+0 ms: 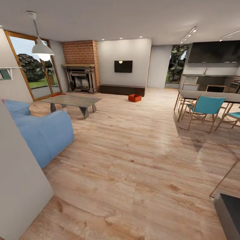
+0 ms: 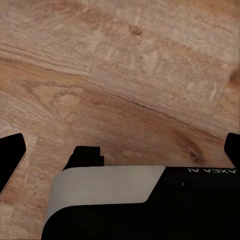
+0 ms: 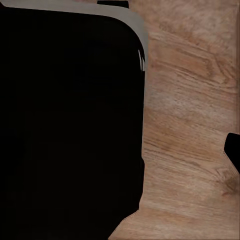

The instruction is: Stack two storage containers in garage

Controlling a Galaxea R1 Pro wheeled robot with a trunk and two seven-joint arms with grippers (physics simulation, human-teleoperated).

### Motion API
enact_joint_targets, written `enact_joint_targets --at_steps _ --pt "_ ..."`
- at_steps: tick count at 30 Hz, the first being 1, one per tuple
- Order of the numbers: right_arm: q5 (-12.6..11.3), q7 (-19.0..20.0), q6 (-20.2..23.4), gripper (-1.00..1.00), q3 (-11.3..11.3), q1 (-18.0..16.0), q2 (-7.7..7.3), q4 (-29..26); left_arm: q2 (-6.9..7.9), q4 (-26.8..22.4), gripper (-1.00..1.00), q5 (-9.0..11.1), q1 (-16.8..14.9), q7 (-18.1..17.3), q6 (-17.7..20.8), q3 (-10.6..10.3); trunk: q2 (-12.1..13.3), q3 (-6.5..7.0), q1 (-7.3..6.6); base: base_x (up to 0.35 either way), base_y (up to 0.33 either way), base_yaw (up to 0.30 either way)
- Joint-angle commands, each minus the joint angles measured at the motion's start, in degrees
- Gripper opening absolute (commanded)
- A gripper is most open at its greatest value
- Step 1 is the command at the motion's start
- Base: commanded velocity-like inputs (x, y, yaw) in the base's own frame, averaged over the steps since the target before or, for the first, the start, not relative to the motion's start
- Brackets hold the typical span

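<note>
**Two orange-red bins across the living room, robot still far off**

One storage container (image 1: 134, 97) sits on the light wood plank floor (image 1: 133, 160) just in front of the long low dark-brown cabinet (image 1: 122, 89), below the black wall TV (image 1: 123, 66). It stands upright and open-topped; from this distance I cannot tell whether anything lies inside. A second orange-red shape (image 1: 57, 95), partly hidden behind the grey coffee table (image 1: 72, 101), lies on the floor near the red brick fireplace (image 1: 81, 70); its contents cannot be made out either. A blue sofa (image 1: 41, 131) stands near the left of the head view, and a dining table (image 1: 210, 96) with teal chairs (image 1: 205, 108) at the right.

In the left wrist view, dark fingertips (image 2: 11, 157) show at both edges of the frame, set wide apart over bare planks, holding nothing. In the right wrist view one dark fingertip (image 3: 233, 150) shows beside the robot's black body (image 3: 70, 125); I cannot tell how far that gripper is spread
</note>
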Motion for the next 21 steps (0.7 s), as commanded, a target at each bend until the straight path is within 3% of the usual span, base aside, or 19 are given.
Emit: enact_joint_targets --at_steps 1,21 --pt "-0.1 0.0 0.0 1.0 0.1 0.0 -0.03 0.0 -0.01 0.1 1.0 -0.6 0.0 0.2 -0.2 0.4 0.0 -0.05 0.03 0.346 0.0 0.0" --pt "-0.1 0.0 0.0 1.0 0.1 0.0 -0.15 0.0 -0.03 0.1 1.0 -0.6 0.0 0.2 -0.9 0.4 0.0 -0.05 0.03 0.346 0.0 0.0"
